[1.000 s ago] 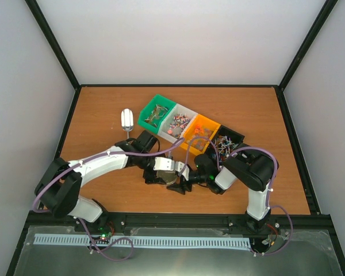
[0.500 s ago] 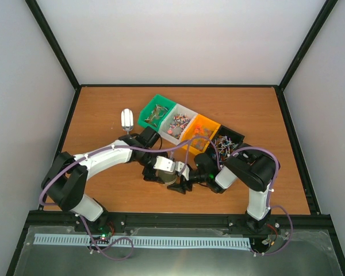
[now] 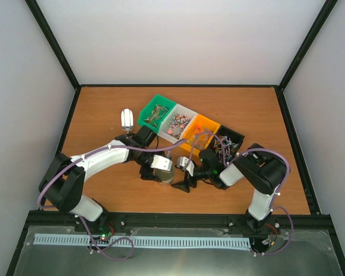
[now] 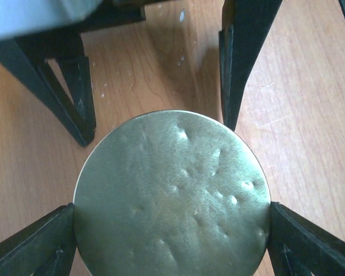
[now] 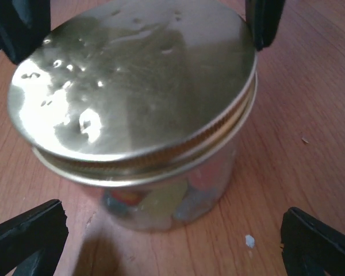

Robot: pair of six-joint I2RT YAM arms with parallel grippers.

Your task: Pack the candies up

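Left end effector (image 4: 172,227) clamps one lidded jar (image 4: 172,190) near four bins (image 3: 144,119).

Right claw (image 3: 184,184): it has backed off from the jar (image 3: 166,176). It was pressed in close a second ago; it now stands clear to the right, with bare bench (image 5: 264,190) showing between its fingers and the glass.

Right arm (image 3: 269,171): the elbow has swung outward, away from the claw.

Left claw (image 4: 172,215): it has stayed almost in place, and the jar between its fingers has stayed with it.

Left arm (image 3: 100,158): the forearm has angled further from the near edge.
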